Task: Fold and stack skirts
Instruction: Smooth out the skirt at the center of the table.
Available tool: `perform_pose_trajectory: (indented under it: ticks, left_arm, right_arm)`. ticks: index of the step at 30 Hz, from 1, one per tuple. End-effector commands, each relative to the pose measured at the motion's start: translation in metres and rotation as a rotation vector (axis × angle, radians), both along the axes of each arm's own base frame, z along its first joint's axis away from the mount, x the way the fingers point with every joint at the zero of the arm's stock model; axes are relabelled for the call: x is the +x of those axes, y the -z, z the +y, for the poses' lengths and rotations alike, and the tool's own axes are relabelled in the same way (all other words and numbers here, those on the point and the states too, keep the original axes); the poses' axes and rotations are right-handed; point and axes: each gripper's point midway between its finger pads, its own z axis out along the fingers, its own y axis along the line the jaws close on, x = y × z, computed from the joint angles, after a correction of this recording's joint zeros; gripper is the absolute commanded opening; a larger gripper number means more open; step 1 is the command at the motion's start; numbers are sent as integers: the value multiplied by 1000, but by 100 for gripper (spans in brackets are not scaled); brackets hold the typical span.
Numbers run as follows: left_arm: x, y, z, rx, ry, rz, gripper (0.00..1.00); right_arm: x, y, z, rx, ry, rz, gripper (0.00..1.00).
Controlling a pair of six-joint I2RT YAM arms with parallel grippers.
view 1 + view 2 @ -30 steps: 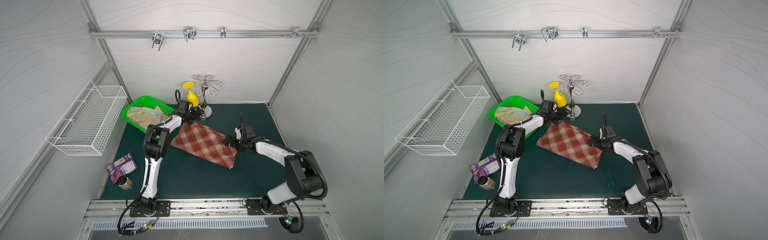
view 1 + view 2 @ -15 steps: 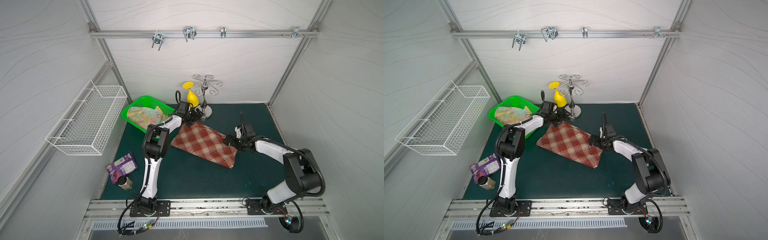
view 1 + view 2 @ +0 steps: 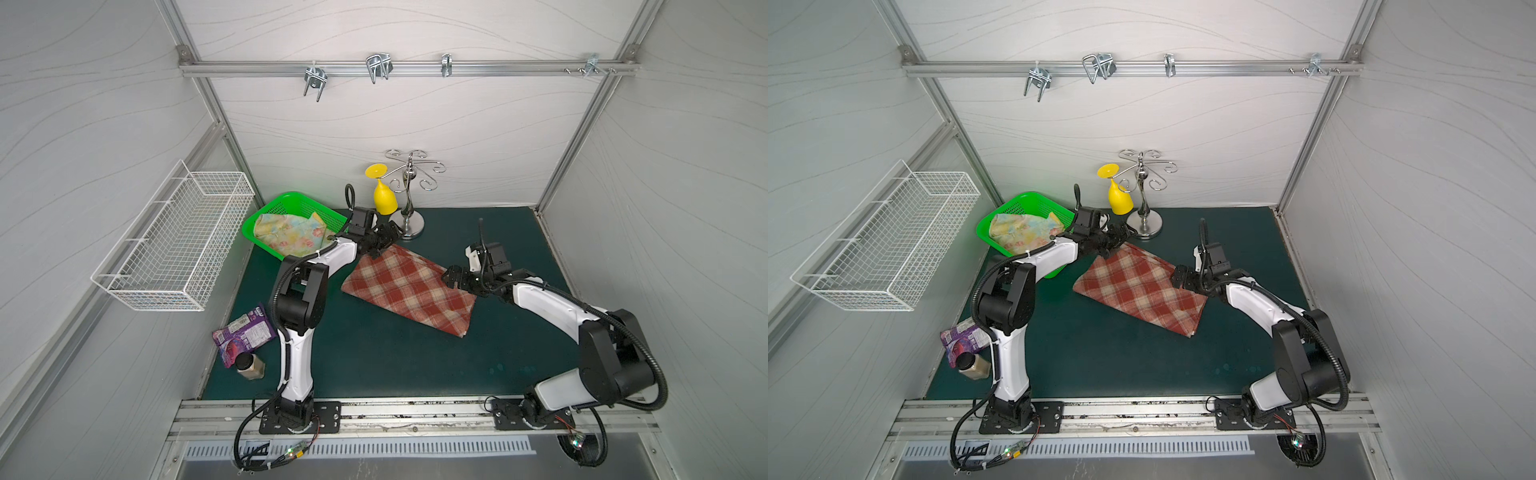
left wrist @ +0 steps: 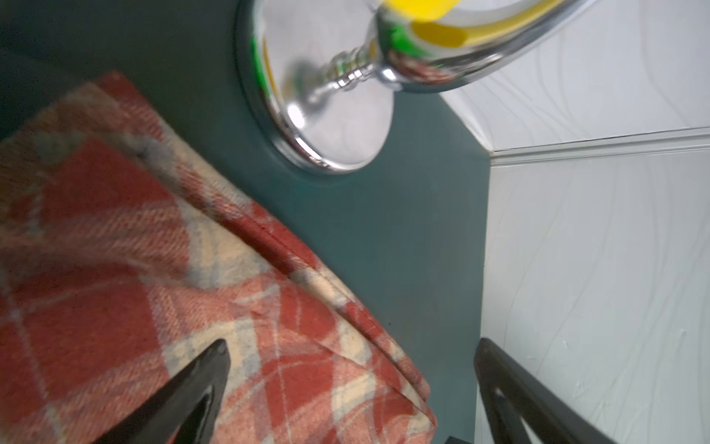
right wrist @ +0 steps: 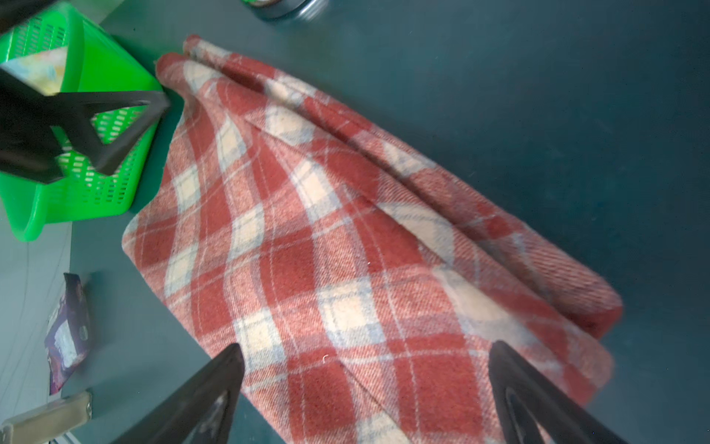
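The red-brown and cream plaid skirt [image 3: 409,289] [image 3: 1140,291] lies flat and slanted on the green mat, with doubled layers along its far edge. My left gripper [image 3: 385,240] [image 3: 1115,241] is open over its far left corner, and in the left wrist view the gripper [image 4: 351,344] straddles that plaid corner [image 4: 115,269]. My right gripper [image 3: 451,278] [image 3: 1179,276] is open over the right end, and in the right wrist view it [image 5: 367,346] spans the cloth [image 5: 326,230] without gripping it. The pale floral skirt [image 3: 291,235] [image 3: 1021,232] lies crumpled in the green basket.
The green basket [image 3: 291,197] stands at the back left, just clear of the plaid skirt. A chrome hook stand [image 3: 409,224] with a yellow cup [image 3: 384,199] rises just behind my left gripper. A purple wrapper [image 3: 243,332] and a small jar [image 3: 249,365] lie front left. A wire basket [image 3: 174,245] hangs on the left wall.
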Motion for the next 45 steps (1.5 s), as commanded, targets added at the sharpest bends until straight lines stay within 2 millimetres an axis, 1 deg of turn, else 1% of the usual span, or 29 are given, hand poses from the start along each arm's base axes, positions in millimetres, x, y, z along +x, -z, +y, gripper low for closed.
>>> perform_pose_trajectory:
  ticks: [1, 4, 7, 13, 15, 18, 21, 23, 24, 27, 31, 35, 38, 40, 45]
  left_arm:
    - [13, 12, -7, -16, 1, -10, 99]
    - [24, 21, -11, -17, -1, 2, 99]
    - [33, 25, -13, -22, -8, 1, 99]
    - [49, 20, -13, -37, -26, -12, 99]
    - [53, 22, -11, -31, -36, -12, 99]
    - [59, 32, -13, -30, -30, 7, 99]
    - [62, 40, -16, -41, -23, 27, 99]
    - [60, 39, -14, -41, -26, 29, 99]
    - [58, 34, -13, -44, -27, 19, 99]
    - [47, 9, -8, -49, -27, -19, 99]
    - [25, -29, 0, -50, -20, -64, 99]
    - [-4, -51, 7, -66, -18, -81, 99]
    - [-30, -57, 15, -62, -15, -81, 99]
    - [-48, -56, 19, -66, -11, -79, 100]
    - [-87, -42, 31, -61, -16, -53, 99]
  right_arm:
    - [-3, 7, 2, -21, -13, 11, 99]
    - [-4, 14, 3, -32, -17, 21, 99]
    - [-6, 21, 3, -47, -17, 27, 99]
    - [-4, 35, 1, -84, -18, 52, 99]
    - [-4, 41, 1, -92, -20, 62, 99]
    - [-2, 46, 0, -102, -17, 67, 99]
    - [1, 45, 2, -105, -19, 64, 99]
    - [6, 45, 1, -125, -16, 62, 99]
    - [9, 46, 0, -140, -18, 59, 99]
    - [19, 50, -1, -161, -13, 68, 99]
    - [31, 57, -4, -187, -3, 77, 99]
    - [38, 65, -9, -182, 17, 100, 99]
    - [40, 75, -12, -188, 24, 119, 99]
    - [41, 80, -12, -187, 27, 129, 99]
    - [42, 81, -8, -167, 23, 132, 99]
